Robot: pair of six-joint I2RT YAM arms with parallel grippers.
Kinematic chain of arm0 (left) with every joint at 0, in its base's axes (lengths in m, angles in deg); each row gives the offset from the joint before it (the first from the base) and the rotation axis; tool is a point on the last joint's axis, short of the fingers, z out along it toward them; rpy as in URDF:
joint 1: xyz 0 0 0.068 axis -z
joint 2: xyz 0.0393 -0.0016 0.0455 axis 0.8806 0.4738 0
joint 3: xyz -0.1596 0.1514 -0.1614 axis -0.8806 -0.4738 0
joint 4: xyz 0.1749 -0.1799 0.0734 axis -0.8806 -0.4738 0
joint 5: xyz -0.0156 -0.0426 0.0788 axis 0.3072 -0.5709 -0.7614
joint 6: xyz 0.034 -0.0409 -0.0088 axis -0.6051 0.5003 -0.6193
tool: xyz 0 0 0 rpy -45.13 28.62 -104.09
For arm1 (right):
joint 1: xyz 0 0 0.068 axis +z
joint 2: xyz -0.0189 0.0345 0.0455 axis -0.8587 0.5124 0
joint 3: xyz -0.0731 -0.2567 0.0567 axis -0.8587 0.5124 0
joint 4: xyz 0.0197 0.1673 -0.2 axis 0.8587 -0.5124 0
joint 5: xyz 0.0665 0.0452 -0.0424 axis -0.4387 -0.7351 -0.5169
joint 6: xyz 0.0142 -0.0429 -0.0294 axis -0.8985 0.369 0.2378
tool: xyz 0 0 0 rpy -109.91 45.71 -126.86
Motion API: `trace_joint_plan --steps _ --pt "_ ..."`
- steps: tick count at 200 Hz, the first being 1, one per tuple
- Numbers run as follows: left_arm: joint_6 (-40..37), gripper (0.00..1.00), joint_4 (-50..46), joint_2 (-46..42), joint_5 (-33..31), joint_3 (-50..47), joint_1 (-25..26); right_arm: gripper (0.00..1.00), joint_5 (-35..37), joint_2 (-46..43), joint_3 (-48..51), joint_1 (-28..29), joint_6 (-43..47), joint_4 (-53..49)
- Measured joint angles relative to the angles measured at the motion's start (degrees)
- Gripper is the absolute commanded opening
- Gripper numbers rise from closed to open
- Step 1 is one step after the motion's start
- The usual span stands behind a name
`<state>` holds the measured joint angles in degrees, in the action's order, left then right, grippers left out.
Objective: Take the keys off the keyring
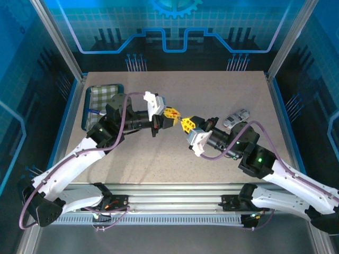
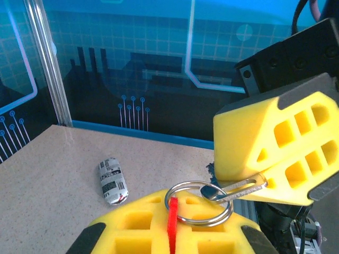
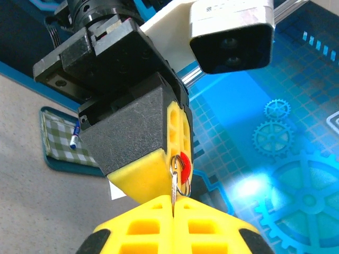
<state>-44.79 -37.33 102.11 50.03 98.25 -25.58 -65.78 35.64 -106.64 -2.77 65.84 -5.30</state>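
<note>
Beige tabletop (image 1: 212,95): illegibly printed roll (image 2: 113,181); left end effector (image 1: 175,113) grips keyring (image 2: 172,223).

Probably robot lab cell: aluminium frame (image 1: 57,39), blue circuit-print walls (image 1: 175,32).

Keyring (image 2: 171,219) in left claw (image 1: 174,112), key (image 2: 235,187) in right claw (image 1: 185,124)

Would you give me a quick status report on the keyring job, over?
Left gripper shut on keyring; right gripper shut on key. Key not yet off, both held in mid-air. No obstruction seen.
</note>
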Motion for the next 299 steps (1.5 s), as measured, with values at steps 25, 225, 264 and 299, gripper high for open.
trace_joint_plan --steps 25,225,264,299 --pt "-0.7 0.0 -1.88 -0.02 -0.63 0.85 -0.2 0.0 4.42 1.14 -0.94 2.6 4.0 0.11" --pt "-2.54 0.0 -8.76 -0.2 -2.08 1.88 0.31 0.0 9.86 1.51 -2.71 6.6 19.89 -6.16" --pt "-3.28 0.0 -10.47 -0.02 -3.26 2.89 0.94 0.0 9.86 2.8 -3.89 6.6 20.74 -6.82" --pt "-4.42 0.0 -11.93 -0.04 -5.16 3.28 1.62 0.0 9.49 4.0 -4.0 6.6 21.38 -6.51"
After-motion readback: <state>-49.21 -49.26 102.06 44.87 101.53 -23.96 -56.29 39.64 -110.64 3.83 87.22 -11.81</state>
